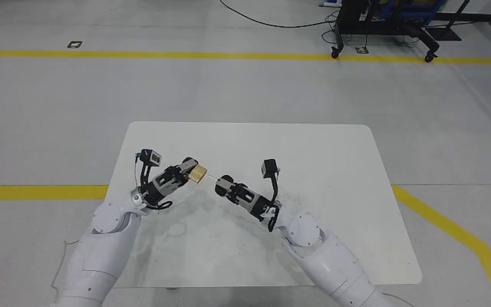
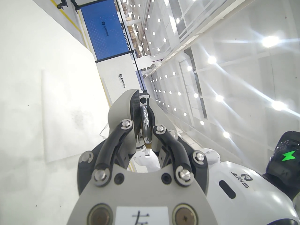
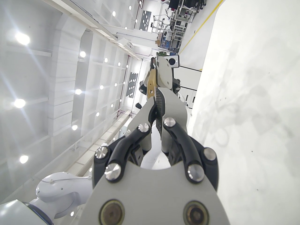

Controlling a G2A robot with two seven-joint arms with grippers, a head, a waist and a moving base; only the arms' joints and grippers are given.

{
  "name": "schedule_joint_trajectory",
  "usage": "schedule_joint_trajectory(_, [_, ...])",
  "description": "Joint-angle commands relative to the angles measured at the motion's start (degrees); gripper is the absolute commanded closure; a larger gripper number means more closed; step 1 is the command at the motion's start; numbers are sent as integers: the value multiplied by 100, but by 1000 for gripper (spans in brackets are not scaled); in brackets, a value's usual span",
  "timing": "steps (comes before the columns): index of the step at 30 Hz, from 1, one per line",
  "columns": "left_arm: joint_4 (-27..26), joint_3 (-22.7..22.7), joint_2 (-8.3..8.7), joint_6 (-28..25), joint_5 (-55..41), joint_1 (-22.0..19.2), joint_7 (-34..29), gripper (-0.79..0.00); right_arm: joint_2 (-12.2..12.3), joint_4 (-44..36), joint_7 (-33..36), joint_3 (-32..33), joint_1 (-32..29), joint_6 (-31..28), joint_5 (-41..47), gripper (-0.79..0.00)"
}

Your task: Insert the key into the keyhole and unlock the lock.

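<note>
left hand is clamped on the lock; from its own wrist view you can see the silver shackle pinched edge-on between the two pads, with a bit of brass at the inner end of it; in the top view the brass body sticks out past the tips of that hand, pointing toward the other arm

right hand has its fingers pressed together; the top view shows a thin pale sliver that looks like the key sticking out from those tips toward the lock, but it stops just short of the brass; from the right wrist view the brass block is right at the fingertips, practically touching, with the left hand wrapped round it just behind; can't make out the key blade from that angle

so both hands meet nose to nose, lock on the left side, key on the right, held up over the left-middle part of the white counter; yellow floor tape runs past on either side of the counter
</note>
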Motion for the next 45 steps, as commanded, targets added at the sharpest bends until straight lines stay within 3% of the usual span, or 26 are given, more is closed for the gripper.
schedule_joint_trajectory(1, [68,18,-6,77,-196,-45,-229,0,20,-225,-41,9,-144,167,-120,0])
schedule_joint_trajectory(11, [299,93,-33,110,-408,-179,-608,0,104,-1335,-844,162,-977,754,-677,0])
schedule_joint_trajectory(20, [353,230,-66,167,-282,-228,-562,0,34,-1492,-1328,-71,-970,1435,-935,0])
schedule_joint_trajectory(45, [223,247,-75,79,50,-175,-403,0,-62,-1421,-1728,-210,-958,1519,-1288,0])
